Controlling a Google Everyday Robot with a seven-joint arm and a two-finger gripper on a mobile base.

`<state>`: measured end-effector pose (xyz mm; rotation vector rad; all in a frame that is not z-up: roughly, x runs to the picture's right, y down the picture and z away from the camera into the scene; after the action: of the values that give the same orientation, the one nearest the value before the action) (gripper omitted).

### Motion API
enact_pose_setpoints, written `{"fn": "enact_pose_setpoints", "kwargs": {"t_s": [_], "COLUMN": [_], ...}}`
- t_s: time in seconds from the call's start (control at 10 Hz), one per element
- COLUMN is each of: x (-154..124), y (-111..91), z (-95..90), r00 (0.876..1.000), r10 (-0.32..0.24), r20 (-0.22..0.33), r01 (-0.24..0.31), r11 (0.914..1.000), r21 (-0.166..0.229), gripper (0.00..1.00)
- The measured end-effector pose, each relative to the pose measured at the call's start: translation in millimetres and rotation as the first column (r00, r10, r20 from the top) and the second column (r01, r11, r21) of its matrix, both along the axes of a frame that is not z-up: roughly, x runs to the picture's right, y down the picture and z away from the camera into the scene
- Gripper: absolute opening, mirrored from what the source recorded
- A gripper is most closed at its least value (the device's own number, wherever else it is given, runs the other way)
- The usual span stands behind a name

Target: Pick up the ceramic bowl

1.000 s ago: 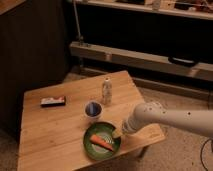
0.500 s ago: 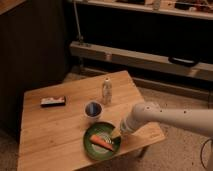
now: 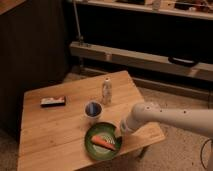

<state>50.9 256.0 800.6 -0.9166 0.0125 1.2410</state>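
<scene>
You are looking down on a low wooden table [image 3: 60,130] in a dim room, with speckled flooring around it and dark shelving along the back wall.

Nearest to you, close to the table's front edge and right of centre, sits the ceramic bowl [image 3: 98,148], wide, shallow and glossy green. Inside it lies an orange, carrot-like item [image 3: 102,142] with something pale beside it; what that pale thing is you cannot make out. The bowl rests flat on the wood.

At the bowl's right rim you will find the gripper [image 3: 119,132], at the end of the white arm [image 3: 170,118] that reaches in from the right edge of the view. It is down at the level of the rim and looks to be touching or just beside it.

Just behind the bowl, almost touching its far rim, stands a small white cup [image 3: 93,110] with a blue inside. A little further back and to the right of the cup, a clear bottle [image 3: 106,92] stands upright. Off to the left, well apart from these, a flat dark packet [image 3: 53,101] with a pale edge lies on the wood.

Beyond the table, a long pale ledge [image 3: 135,59] runs across the wall, with a dark handle-like shape [image 3: 182,62] resting on its right part.
</scene>
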Motion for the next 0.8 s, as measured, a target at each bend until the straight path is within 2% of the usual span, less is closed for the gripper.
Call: {"fn": "enact_pose_setpoints", "kwargs": {"t_s": [0.2, 0.4, 0.8], "x": [-11.9, -16.2, -19.0], "y": [2.1, -8.8, -59.2], "z": [-3.4, -18.4, -92.6], "r00": [0.999, 0.996, 0.990], "r10": [0.003, 0.025, 0.037], "r20": [0.044, 0.089, 0.133], "r01": [-0.002, -0.022, -0.027], "r11": [0.9998, 0.9992, 0.9969], "r21": [-0.020, -0.032, -0.074], "gripper": [0.00, 0.00, 0.00]}}
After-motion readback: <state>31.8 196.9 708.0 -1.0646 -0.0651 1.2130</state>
